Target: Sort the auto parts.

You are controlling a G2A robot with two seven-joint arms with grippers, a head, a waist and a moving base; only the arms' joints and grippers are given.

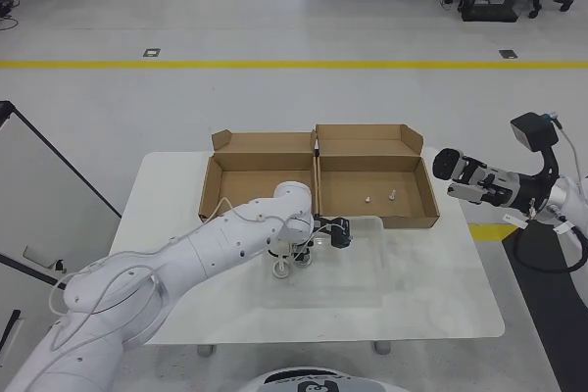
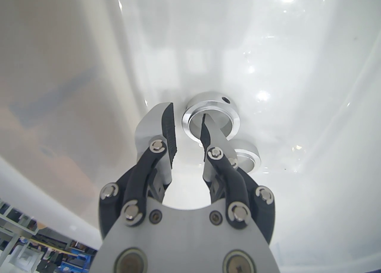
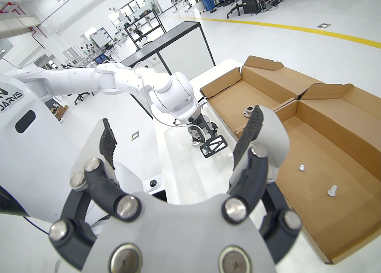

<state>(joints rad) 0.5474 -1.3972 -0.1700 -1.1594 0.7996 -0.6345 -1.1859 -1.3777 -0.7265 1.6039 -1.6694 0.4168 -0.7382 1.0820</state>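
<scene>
The left tool (image 2: 186,113) is held released inside the clear tray (image 1: 363,279) on the tabletop (image 1: 441,284), with 1 finger inside a metal ring (image 2: 208,101) and the other outside its wall. A 2nd ring (image 2: 249,153) lies just beside it. The right tool (image 3: 181,116) is held released, right of the tabletop. 2 bolts (image 3: 332,190) are seen in the right cardboard box (image 1: 412,201), and a flanged part (image 3: 247,111) in the left box (image 1: 240,191).
</scene>
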